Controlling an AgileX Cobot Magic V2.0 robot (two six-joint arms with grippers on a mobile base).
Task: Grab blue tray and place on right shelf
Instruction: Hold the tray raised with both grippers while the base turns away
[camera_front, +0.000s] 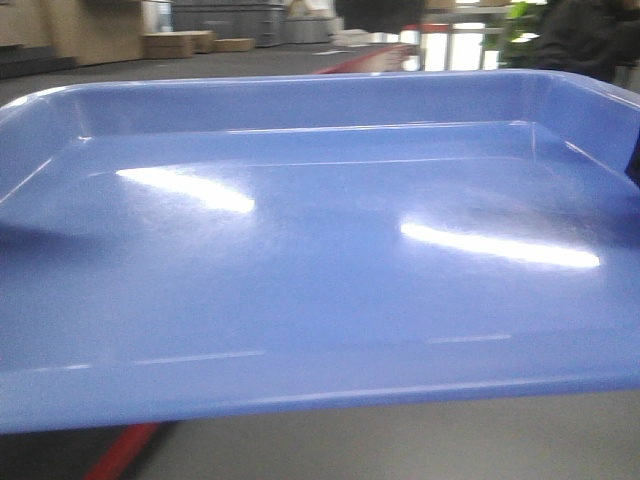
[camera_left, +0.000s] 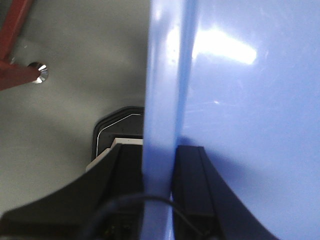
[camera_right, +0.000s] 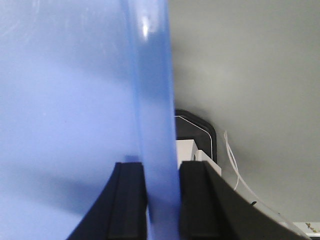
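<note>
The blue tray (camera_front: 320, 260) is held above the floor (camera_left: 70, 110), its rims clamped in the jaws of left gripper (camera_left: 159, 185) and right gripper (camera_right: 161, 195), so a level carry to the unseen right shelf is called for

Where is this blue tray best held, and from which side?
Take the blue tray by its rolled rim on opposite walls, coming from outside each side: it is too wide for one grip, and the thin rim fits between fingers.
</note>
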